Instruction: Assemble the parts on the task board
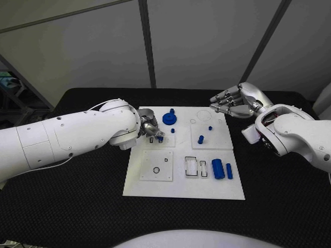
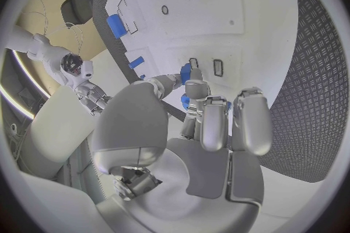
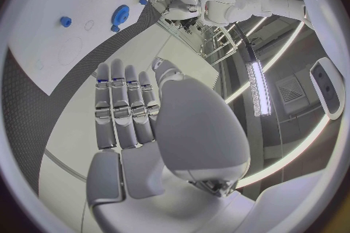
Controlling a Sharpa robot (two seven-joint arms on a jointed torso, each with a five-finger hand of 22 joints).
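Left hand (image 1: 152, 127) down over the far-left part of the task board (image 1: 210, 191), mostly tucked behind its own forearm in the head view, so hard to read there. Wrist view helps: fingers (image 2: 213, 122) curled together around a small blue part (image 2: 185, 73), tips clear of the board surface. Whether that part already sits in a slot or hangs above it, can't tell.

Moving right across the board: blue gear (image 1: 170, 119) near the far edge, just beside the left hand. Short blue peg (image 1: 200, 139) standing on the raised right-hand plate, tiny blue bit (image 1: 209, 127) beyond it, too small to make out. Toward the near right corner, a fat blue cylinder (image 1: 217, 169) lying next to a thinner blue rod (image 1: 229, 170), beside empty rectangular outlines.

Right hand (image 1: 236, 103) hovering off the board's far right corner, above black table (image 1: 61, 206), fingers (image 3: 124, 107) straight and side by side, nothing in them.
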